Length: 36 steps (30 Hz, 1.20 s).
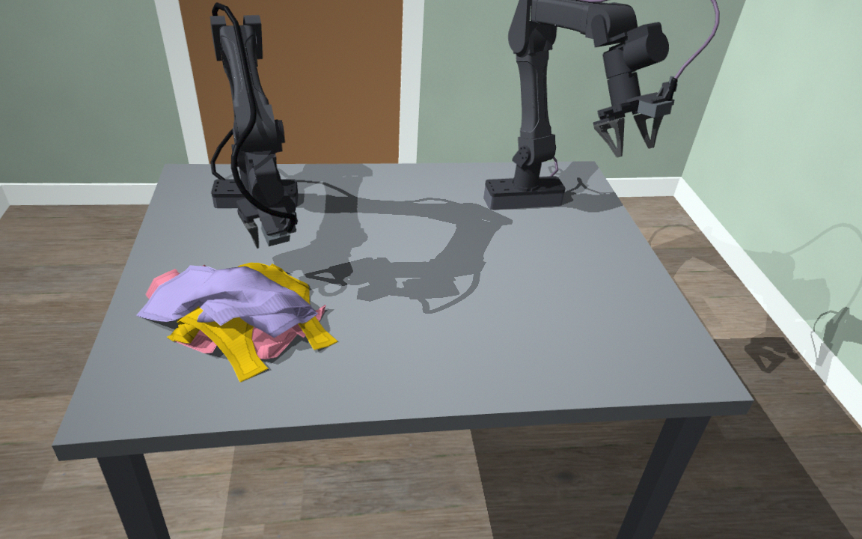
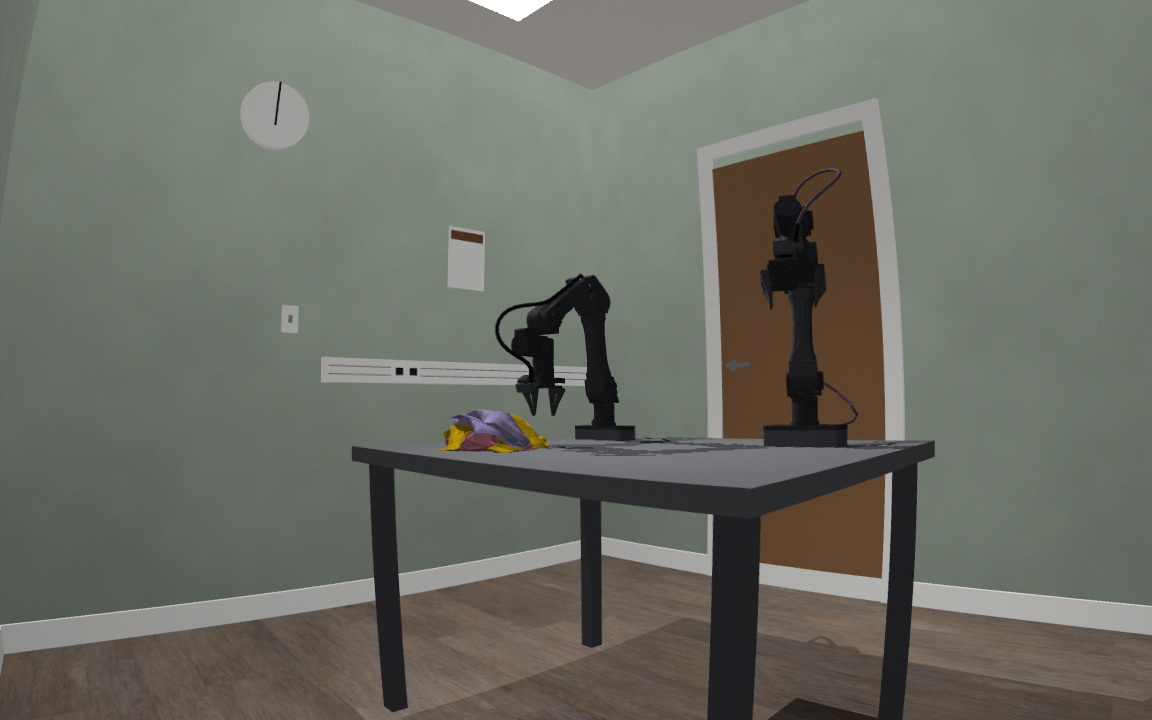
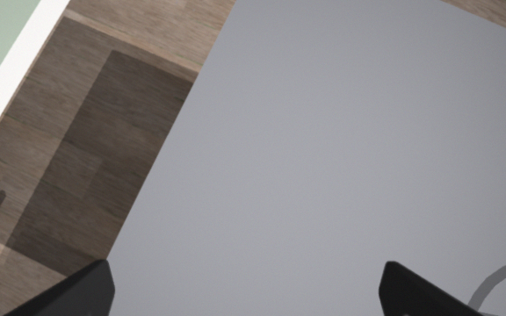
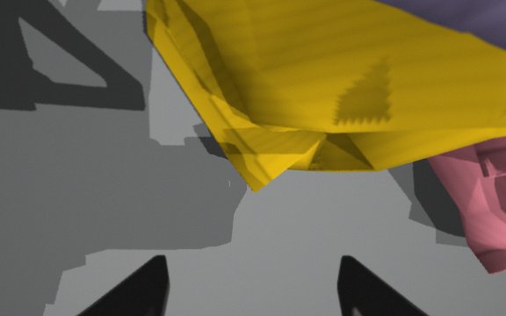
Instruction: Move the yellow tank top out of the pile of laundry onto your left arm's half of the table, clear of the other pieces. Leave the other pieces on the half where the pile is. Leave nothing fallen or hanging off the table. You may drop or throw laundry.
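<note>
The yellow tank top lies in the pile, partly hidden under a lavender piece. Yellow cloth shows at the pile's back edge and as straps at the front. A pink piece shows below them. My right gripper is partly open and empty, pointing down just behind the pile and above the table; the yellow back edge is ahead of its fingertips. My left gripper is open and empty, high above the other half.
The pile sits on the right arm's half of the grey table, with the side edge close beyond it. The left arm's base and right arm's base stand at the back edge.
</note>
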Each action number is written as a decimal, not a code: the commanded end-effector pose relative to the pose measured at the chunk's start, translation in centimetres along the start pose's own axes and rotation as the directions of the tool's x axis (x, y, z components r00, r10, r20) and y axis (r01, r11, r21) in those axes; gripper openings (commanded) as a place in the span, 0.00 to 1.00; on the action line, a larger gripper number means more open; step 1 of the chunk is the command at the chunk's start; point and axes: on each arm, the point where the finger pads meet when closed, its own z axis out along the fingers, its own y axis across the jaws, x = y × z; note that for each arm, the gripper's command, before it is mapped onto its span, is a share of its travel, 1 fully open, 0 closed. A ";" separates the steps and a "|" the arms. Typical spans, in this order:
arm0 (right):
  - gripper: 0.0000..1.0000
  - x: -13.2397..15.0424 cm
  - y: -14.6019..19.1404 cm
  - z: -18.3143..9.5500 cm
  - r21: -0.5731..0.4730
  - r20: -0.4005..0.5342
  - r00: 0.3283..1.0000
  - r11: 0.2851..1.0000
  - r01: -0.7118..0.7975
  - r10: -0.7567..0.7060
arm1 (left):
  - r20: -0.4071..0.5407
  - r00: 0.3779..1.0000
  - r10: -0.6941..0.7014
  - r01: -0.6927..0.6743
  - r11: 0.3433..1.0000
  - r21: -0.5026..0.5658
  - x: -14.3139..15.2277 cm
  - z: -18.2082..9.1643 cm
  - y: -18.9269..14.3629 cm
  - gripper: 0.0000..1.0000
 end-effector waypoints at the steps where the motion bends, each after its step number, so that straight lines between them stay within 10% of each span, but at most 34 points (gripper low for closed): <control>1: 0.60 -0.3 -0.3 -0.1 -0.003 0.018 1.000 1.000 -0.023 0.023 | 0.079 0.997 0.011 -0.011 1.000 -0.002 -1.7 -2.0 -0.1 0.92; 36: 0.60 0.5 0.1 5.0 -0.014 -0.023 1.000 1.000 -0.012 0.012 | 0.079 0.997 0.011 -0.011 1.000 -0.002 -1.7 -2.0 -0.1 0.92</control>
